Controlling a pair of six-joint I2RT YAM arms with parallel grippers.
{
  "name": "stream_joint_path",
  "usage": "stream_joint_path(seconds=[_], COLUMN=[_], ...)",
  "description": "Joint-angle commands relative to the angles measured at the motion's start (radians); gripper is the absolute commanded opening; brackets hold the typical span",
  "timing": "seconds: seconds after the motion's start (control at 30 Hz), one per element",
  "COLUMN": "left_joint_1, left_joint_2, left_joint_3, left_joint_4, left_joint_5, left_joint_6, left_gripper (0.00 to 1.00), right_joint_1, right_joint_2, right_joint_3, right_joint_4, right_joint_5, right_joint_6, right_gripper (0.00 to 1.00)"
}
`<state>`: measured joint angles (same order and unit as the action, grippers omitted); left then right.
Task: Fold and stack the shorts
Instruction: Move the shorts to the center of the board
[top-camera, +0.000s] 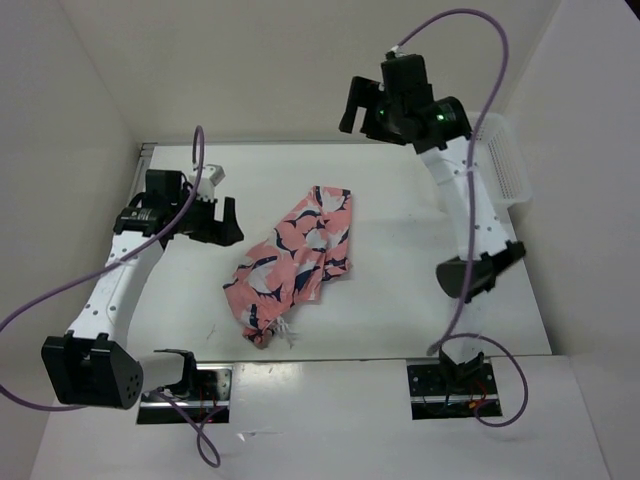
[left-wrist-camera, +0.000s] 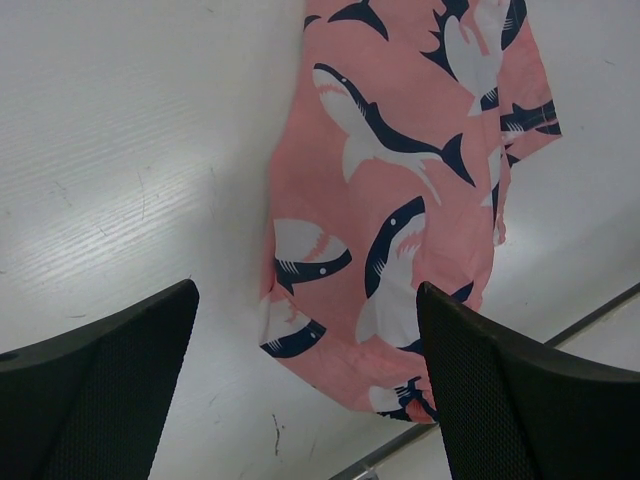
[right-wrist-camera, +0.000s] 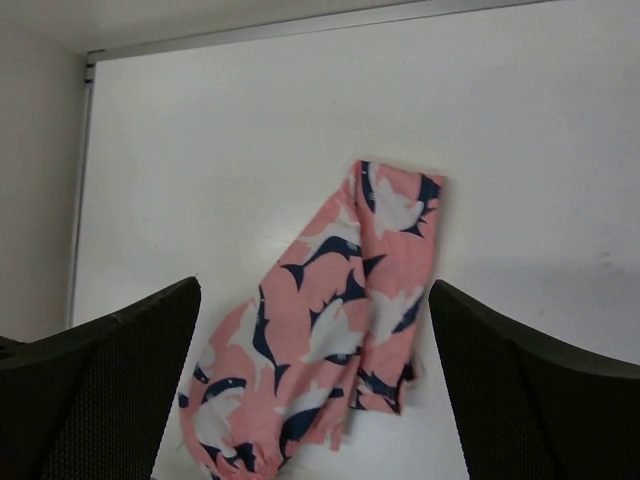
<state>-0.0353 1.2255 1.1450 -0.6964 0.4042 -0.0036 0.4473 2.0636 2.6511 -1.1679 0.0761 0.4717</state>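
The shorts (top-camera: 295, 262), salmon-pink with navy-and-white sharks, lie bunched into a long diagonal strip in the middle of the white table (top-camera: 400, 310). Their drawstring end points toward the near edge. My left gripper (top-camera: 222, 217) hovers just left of the strip, open and empty. In the left wrist view the shorts (left-wrist-camera: 400, 150) lie ahead of the left gripper (left-wrist-camera: 308, 300), one end showing between its fingers (left-wrist-camera: 120, 380). My right gripper (top-camera: 352, 105) is raised high over the back of the table, open and empty. Its wrist view looks down on the shorts (right-wrist-camera: 340, 320) between the right gripper (right-wrist-camera: 315, 295) fingers.
A white mesh basket (top-camera: 505, 165) stands at the right edge of the table, behind the right arm. White walls enclose the table on the left, back and right. A metal strip (left-wrist-camera: 590, 315) runs along the table's near edge.
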Motion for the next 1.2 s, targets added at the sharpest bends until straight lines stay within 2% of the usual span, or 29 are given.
stream_joint_path(seconds=[0.0,0.03,0.07,0.1,0.13,0.17,0.23,0.27,0.3,0.37,0.4,0.43,0.5,0.53,0.63,0.67,0.8,0.93,1.0,1.17], left_joint_1=[-0.027,-0.028,-0.046,-0.064,-0.075,-0.087,-0.115,-0.126,-0.136,-0.167,-0.182,-0.217,-0.261,-0.300,-0.353,-0.391,-0.449,-0.449,-0.449,-0.449], left_joint_2=[0.011,0.020,0.031,0.046,0.055,0.055,0.055,0.045,0.032,0.023,0.023,0.023,0.014,0.014,0.063,0.063,0.074,0.054,0.016,-0.101], left_joint_3=[0.031,0.041,0.054,0.055,0.068,0.068,0.044,0.027,-0.008,-0.030,-0.030,-0.012,0.019,0.036,0.070,0.070,0.056,0.035,0.010,-0.097], left_joint_4=[-0.003,-0.003,-0.014,-0.024,-0.047,-0.058,-0.081,-0.081,-0.081,-0.081,-0.081,-0.059,-0.032,-0.020,-0.005,-0.005,0.017,0.029,-0.006,-0.103], left_joint_5=[-0.001,0.014,0.015,0.015,0.015,0.015,0.005,0.005,-0.007,-0.018,-0.028,-0.047,-0.073,-0.083,-0.102,-0.102,-0.128,-0.148,-0.166,-0.188], left_joint_6=[0.004,0.004,0.004,0.004,0.004,0.004,0.004,0.004,0.004,0.004,0.004,0.004,0.004,0.004,0.004,0.004,0.004,0.004,0.004,0.004], left_gripper=[0.96,0.96,0.96,0.96,0.95,0.95,0.95,0.95,0.95,0.94,0.94,0.92,0.91,0.90,0.86,0.85,0.80,0.78,0.76,0.75], right_joint_1=[-0.004,0.005,-0.014,-0.047,-0.083,-0.123,-0.083,-0.035,0.073,0.199,0.226,0.247,0.274,0.286,0.286,0.286,0.286,0.364,0.375,0.375], right_joint_2=[-0.283,-0.384,-0.489,-0.660,-0.718,-0.752,-0.795,-0.809,-0.838,-0.849,-0.849,-0.849,-0.849,-0.849,-0.835,-0.824,-0.715,-0.655,-0.628,-0.553], right_joint_3=[-0.246,-0.531,-0.669,-0.786,-0.962,-1.021,-1.165,-1.218,-1.317,-1.405,-1.484,-1.520,-1.592,-1.611,-1.643,-1.643,-1.619,-1.681,-1.702,-1.721], right_joint_4=[0.136,0.224,0.308,0.373,0.436,0.436,0.413,0.437,0.473,0.611,0.661,0.751,0.803,0.816,0.827,0.798,0.745,0.847,0.908,0.935], right_joint_5=[0.126,0.172,0.163,0.127,0.014,-0.027,-0.050,-0.050,-0.050,-0.083,-0.099,-0.110,-0.093,-0.072,0.017,0.033,-0.053,-0.162,-0.197,-0.216], right_joint_6=[-0.050,-0.065,-0.074,-0.061,-0.045,-0.036,-0.012,0.008,0.054,0.128,0.155,0.182,0.238,0.248,0.248,0.237,0.183,0.174,0.185,0.173], right_gripper=[1.00,1.00,1.00,1.00,1.00,1.00,1.00,1.00,1.00,1.00,1.00,1.00,1.00,0.97,0.80,0.79,0.82,0.84,0.88,0.89])
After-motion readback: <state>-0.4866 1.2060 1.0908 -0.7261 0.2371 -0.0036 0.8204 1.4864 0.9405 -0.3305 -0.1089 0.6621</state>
